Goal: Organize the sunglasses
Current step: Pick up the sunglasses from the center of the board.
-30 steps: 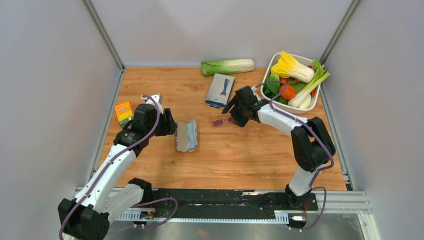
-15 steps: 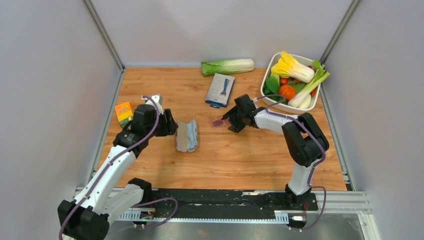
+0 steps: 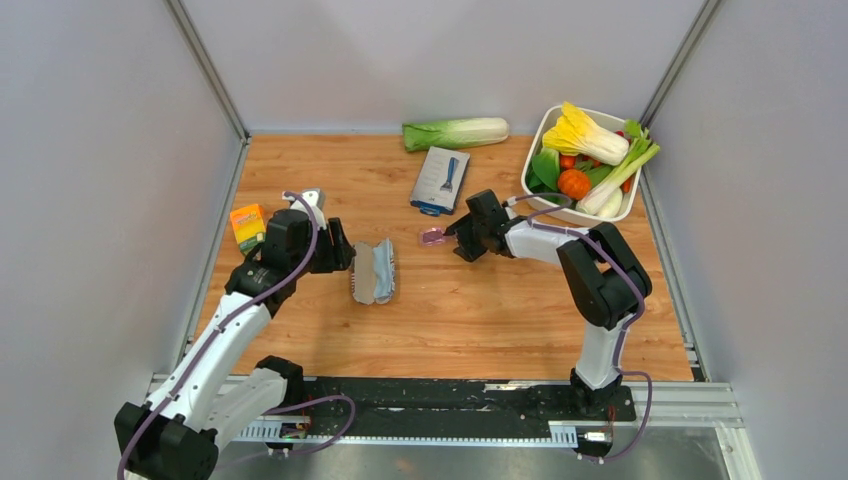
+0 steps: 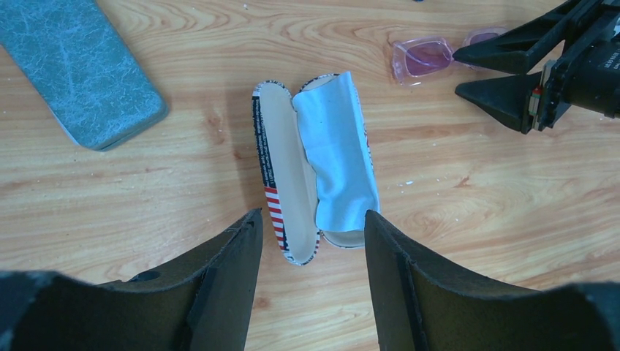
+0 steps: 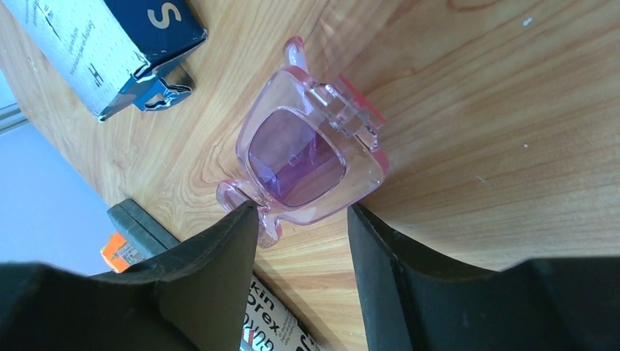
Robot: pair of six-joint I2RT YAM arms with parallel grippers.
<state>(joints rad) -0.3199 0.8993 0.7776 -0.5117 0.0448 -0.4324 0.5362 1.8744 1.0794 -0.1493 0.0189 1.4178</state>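
Wood-grain table [image 3: 470, 320] is carrying everything, with grey walls closing it in on three sides. Nearest, the right pincer [image 5: 302, 213] is hanging low over it, its fingers parted to a middling gap and gripping nothing. The sunglasses [image 5: 311, 161] are lying on the table just ahead of its fingertips, the nearest lens sitting in line with the gap.

From the left wrist view, the sunglasses [image 4: 431, 57] are running their long axis roughly along the way the right pincer [image 4: 458, 71] is pointing. One finger is overlapping the lens on its side; whether it is touching I cannot tell. They are showing a translucent pink frame, squarish purple-tinted lenses and what look like folded arms.

This arm is plainly the nearer one. I am judging that the grasp is calling for a short advance and a closing across the frame's short side.

Beyond the sunglasses and well apart from them, the left pincer [image 4: 313, 219] is hovering partly open and empty above the open case [image 4: 281, 183]. A light blue cloth [image 4: 333, 146] is lying in one half of it.
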